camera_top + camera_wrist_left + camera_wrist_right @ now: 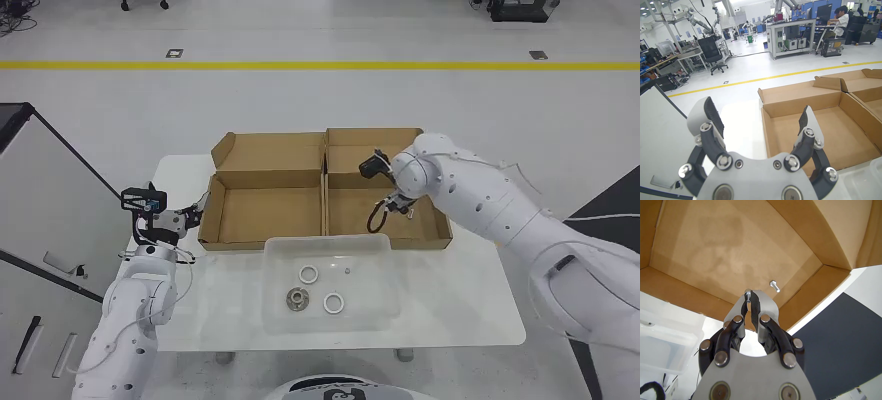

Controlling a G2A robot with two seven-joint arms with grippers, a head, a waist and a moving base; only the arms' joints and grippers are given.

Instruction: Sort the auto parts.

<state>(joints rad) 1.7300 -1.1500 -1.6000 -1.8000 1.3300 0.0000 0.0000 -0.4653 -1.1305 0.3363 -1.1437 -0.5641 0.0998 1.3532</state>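
Observation:
Two open cardboard boxes stand side by side on the white table: the left box (262, 210) and the right box (405, 235). My right gripper (749, 294) hangs over the right box, shut on a silver bolt (747, 293). Another silver bolt (774, 286) lies on that box's floor near a corner. My left gripper (761, 113) is open with nothing between its fingers, at the table's left edge beside the left box (821, 132). A clear plastic bin (385, 310) in front of the boxes holds two white rings (310, 273) (333, 303) and a metal bearing (296, 297).
The clear bin's corner (668, 336) lies close to the right box's near wall. Box lids (270, 152) stand open at the far side. A white panel (60, 150) leans beside the table's left edge.

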